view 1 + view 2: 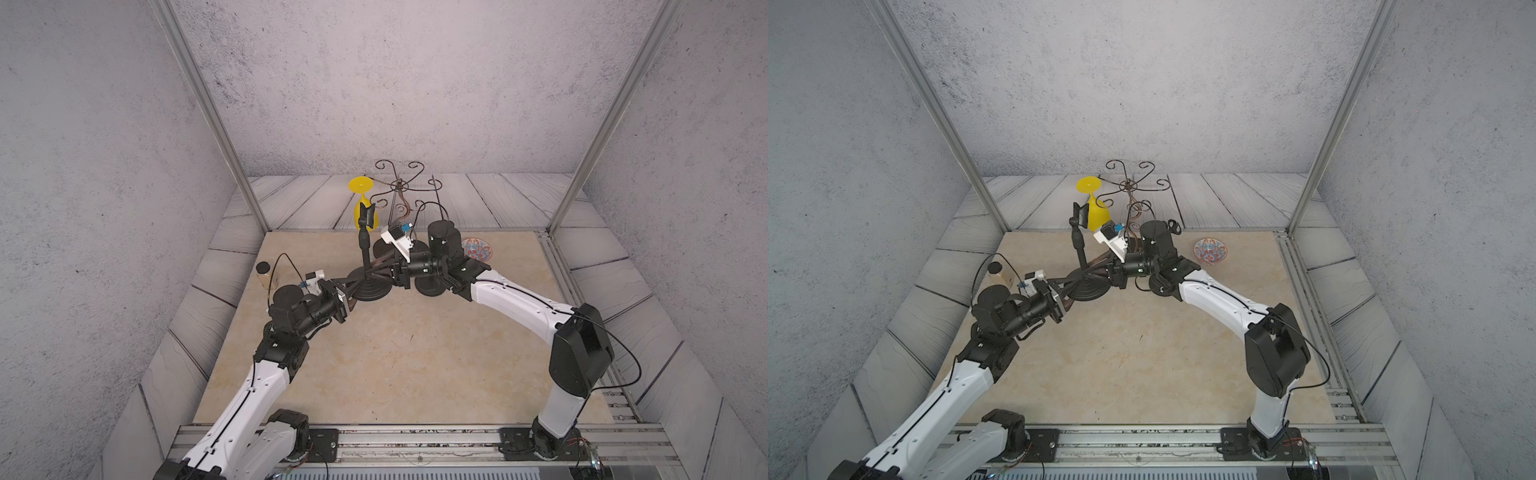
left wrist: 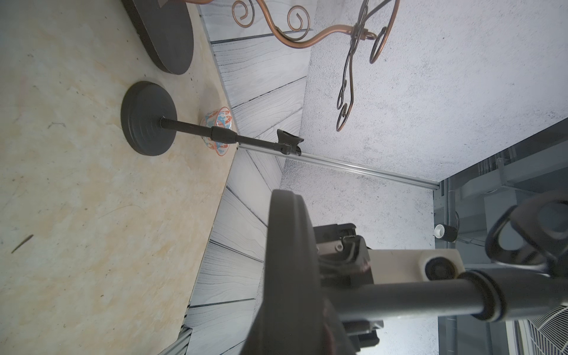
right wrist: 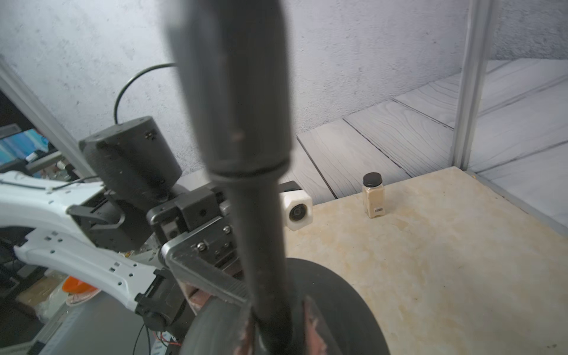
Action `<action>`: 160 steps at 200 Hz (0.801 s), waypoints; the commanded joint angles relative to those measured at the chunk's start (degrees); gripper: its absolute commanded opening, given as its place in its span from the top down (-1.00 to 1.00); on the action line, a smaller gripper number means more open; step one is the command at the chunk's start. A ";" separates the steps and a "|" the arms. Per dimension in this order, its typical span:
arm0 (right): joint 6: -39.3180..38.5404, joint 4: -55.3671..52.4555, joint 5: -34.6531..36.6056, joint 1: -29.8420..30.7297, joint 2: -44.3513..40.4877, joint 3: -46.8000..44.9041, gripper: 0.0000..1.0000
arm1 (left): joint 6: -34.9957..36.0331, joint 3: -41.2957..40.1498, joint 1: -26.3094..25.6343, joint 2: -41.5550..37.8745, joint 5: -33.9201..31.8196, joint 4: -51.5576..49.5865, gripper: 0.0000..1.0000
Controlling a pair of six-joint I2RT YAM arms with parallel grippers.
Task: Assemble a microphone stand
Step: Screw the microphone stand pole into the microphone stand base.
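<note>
Clamping base, left hand, pole, right hand

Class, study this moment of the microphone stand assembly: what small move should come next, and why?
Probably twist the pole with the right end effector. It looks closed on the pole just above the base, the left end effector clamps the base rim, and the pole stands upright, so tightening the joint seems next.

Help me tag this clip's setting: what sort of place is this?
Probably a lab robot cell: printed wall panels on aluminium posts, two arms bolted to a metal rail, odd props like a spice jar.
</note>
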 commanded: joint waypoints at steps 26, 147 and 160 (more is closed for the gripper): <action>0.36 -1.11 14.83 3.30 -1.86 -2.46 1.00 | 0.53 2.32 0.13 -1.37 0.77 5.85 1.00; 11.61 -3.34 74.15 24.15 -5.74 -5.67 0.17 | 0.66 1.63 0.31 -1.80 0.58 5.61 1.00; 8.35 -1.71 64.32 21.82 -10.61 -10.56 -0.06 | 0.60 1.38 0.31 -2.14 0.54 5.43 1.00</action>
